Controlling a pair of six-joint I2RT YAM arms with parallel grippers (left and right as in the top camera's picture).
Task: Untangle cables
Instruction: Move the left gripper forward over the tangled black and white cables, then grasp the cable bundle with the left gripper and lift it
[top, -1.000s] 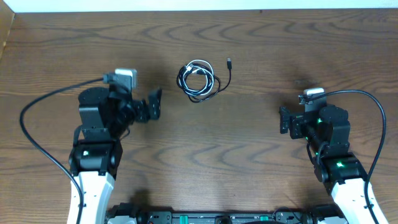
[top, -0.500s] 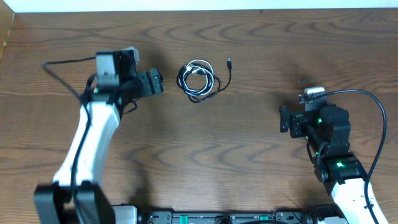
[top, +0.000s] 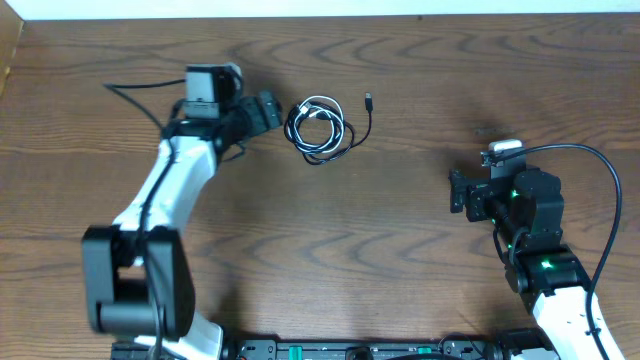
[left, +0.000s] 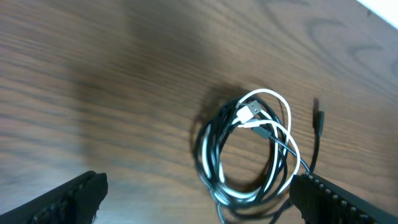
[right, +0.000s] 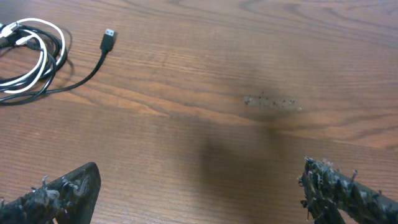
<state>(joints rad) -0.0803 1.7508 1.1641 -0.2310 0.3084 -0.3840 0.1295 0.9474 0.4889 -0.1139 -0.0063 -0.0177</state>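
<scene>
The black cable (top: 350, 135) and the white cable (top: 318, 105) lie coiled together in one small bundle on the wooden table (top: 400, 230), toward the back middle. The black cable's plug end (top: 369, 100) trails off to the right. My left gripper (top: 268, 110) is open and empty, just left of the bundle. In the left wrist view the bundle (left: 249, 155) lies between and ahead of the open fingers (left: 199, 199). My right gripper (top: 456, 193) is open and empty, far right of the bundle. The right wrist view shows the bundle (right: 28, 59) and the plug (right: 108, 38) at upper left.
The thick black wires of the arms (top: 130, 88) loop over the table at the left and at the right (top: 600, 170). A small scuff mark (right: 270, 101) is on the wood ahead of my right gripper. The table's back edge (top: 320, 17) runs well behind the bundle.
My left arm has stretched forward and to the right, bringing its gripper from the left side up beside the cable bundle. The right arm and the cables have not moved.
</scene>
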